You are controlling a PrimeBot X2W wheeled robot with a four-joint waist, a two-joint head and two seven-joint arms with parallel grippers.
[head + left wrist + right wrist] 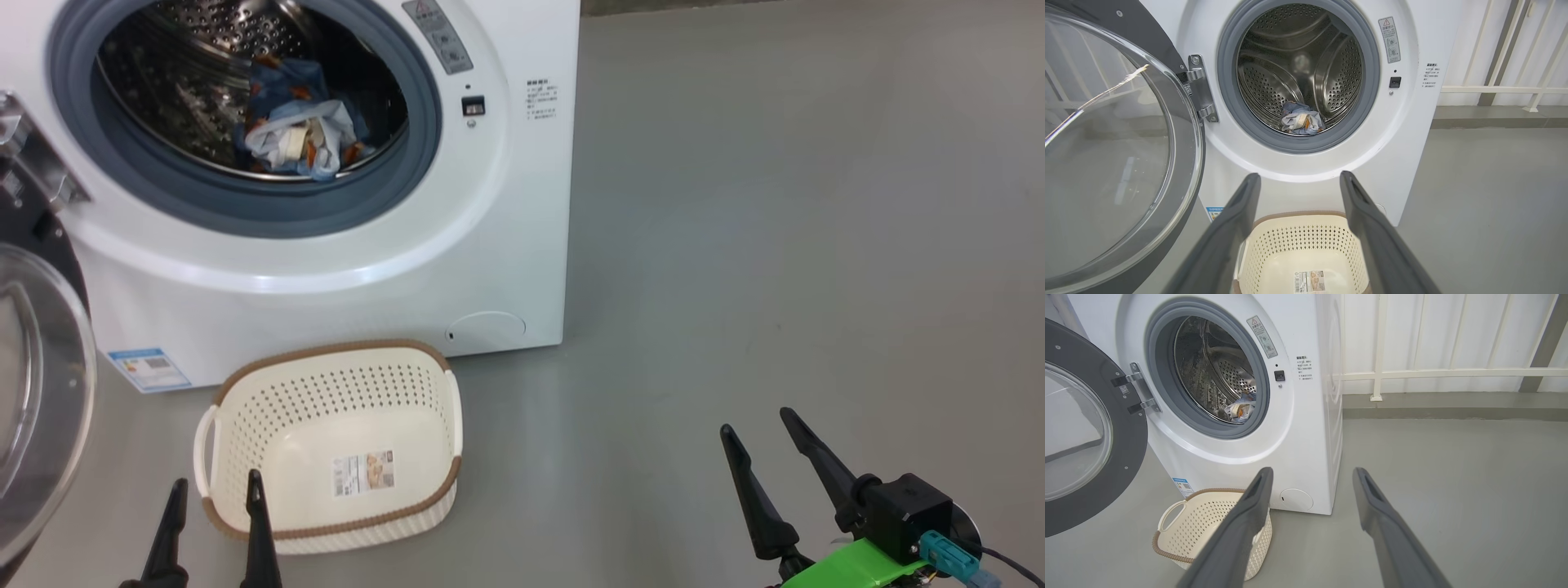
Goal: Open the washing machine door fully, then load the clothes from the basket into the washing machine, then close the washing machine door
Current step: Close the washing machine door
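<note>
The washing machine (506, 229) (1412, 134) (1306, 449) stands with its door (33, 384) (1118, 155) (1086, 433) swung wide open to the left. The clothes (298, 131) (1300, 119) (1241, 410), light blue with orange prints, lie inside the steel drum. The cream basket (331, 441) (1302, 253) (1208, 522) sits on the floor before the machine, holding just a label sticker. My left gripper (216, 482) (1298, 177) hovers open at the basket's near left corner. My right gripper (759, 420) (1310, 471) is open over bare floor to the right.
Grey floor (775, 204) spreads to the right of the machine. A white railing (1453, 371) and wall stand behind. The open door juts out at my left, close to the left arm.
</note>
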